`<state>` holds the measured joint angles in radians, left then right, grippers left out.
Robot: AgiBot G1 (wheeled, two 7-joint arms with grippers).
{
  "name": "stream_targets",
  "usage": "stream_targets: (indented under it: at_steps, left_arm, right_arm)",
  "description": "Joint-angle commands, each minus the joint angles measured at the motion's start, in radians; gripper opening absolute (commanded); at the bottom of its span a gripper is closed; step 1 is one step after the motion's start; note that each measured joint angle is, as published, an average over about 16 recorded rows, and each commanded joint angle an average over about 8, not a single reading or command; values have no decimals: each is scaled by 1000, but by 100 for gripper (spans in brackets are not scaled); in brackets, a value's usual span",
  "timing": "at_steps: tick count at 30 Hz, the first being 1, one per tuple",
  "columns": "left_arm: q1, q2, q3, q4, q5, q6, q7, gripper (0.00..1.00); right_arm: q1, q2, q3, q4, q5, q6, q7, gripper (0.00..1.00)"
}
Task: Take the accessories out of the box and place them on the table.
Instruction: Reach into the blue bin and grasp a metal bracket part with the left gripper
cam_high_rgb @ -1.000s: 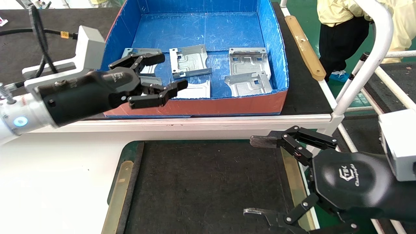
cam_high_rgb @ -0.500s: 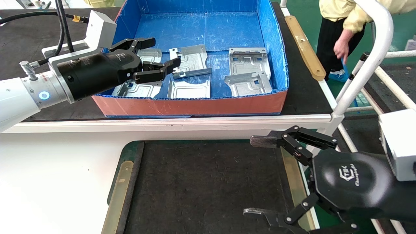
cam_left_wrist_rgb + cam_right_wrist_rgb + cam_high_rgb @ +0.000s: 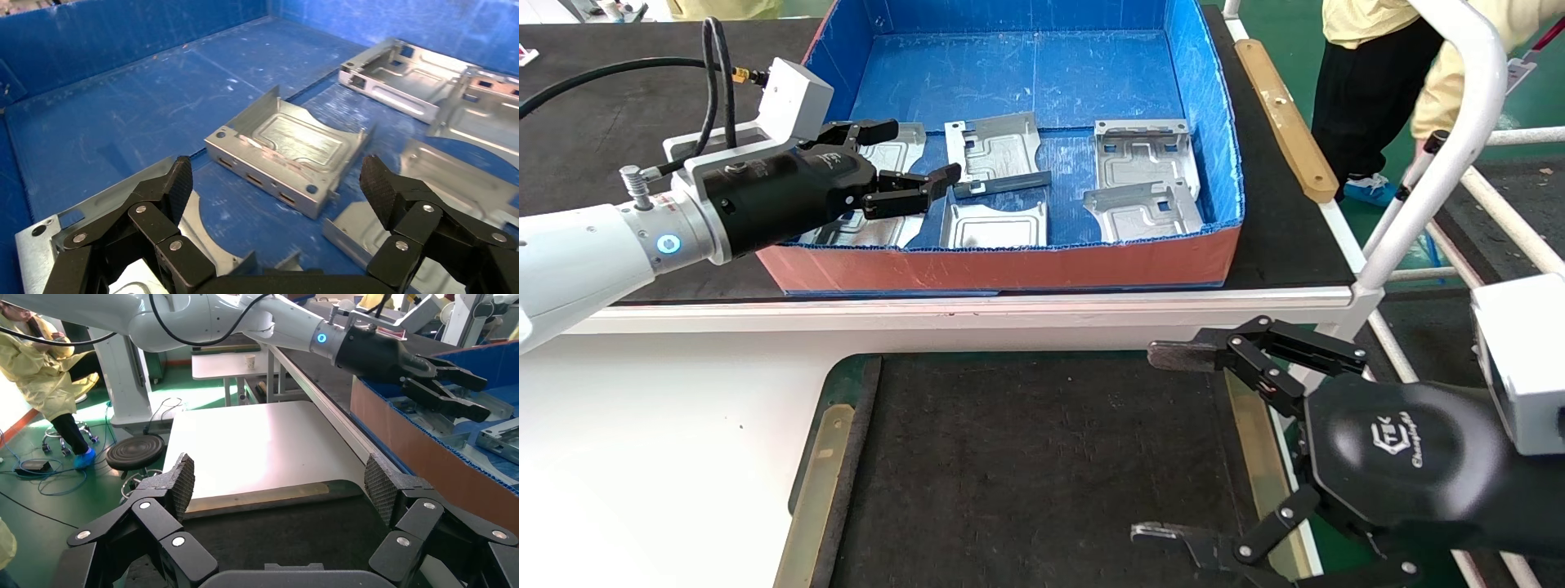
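Several silver-grey accessories lie flat in the box [image 3: 1009, 265], which is blue inside and orange-red outside. One accessory [image 3: 997, 151] lies mid-box, two [image 3: 1144, 151] [image 3: 1144, 214] on the right, and one [image 3: 995, 226] by the front wall. My left gripper [image 3: 921, 152] hangs open over the box's left part, above two partly hidden accessories [image 3: 903, 151]. In the left wrist view, its open gripper [image 3: 276, 184] frames a ribbed accessory [image 3: 287, 150] just beyond its fingertips. My right gripper [image 3: 1156, 445] is open and empty over the right side of the table [image 3: 1042, 465].
A person in yellow [image 3: 1377, 49] stands at the back right behind a white tube frame [image 3: 1459, 139]. A wooden strip [image 3: 1287, 122] lies on the black bench right of the box. Brass strips [image 3: 817, 465] edge the table. A white surface [image 3: 666, 457] lies left.
My left gripper has moved away from the front wall, deeper and lower into the box's left side, staying open. The right arm has not moved. The person has shifted.
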<state>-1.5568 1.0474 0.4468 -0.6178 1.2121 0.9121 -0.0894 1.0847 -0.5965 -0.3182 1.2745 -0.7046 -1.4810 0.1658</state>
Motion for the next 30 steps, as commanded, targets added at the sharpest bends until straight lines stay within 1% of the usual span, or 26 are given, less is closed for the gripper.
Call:
stream_targets:
  at_steps: [1,10,21,30]
  left_arm:
    - [-7,9,2,13,6,-15,-3,100]
    - [-49,68,35,54,55,-83,-70,100]
    - [-182,175,124,162,193,-167,-167,100]
    - [-259,233,177,274,278,-216,-224,100]
  right_arm:
    - [0,0,0,0,0,0,0,100]
    - [0,0,0,0,0,0,0,100]
    - [0,0,-1,0,0,0,0,100]
    - [0,0,-1,0,1,0,0,100]
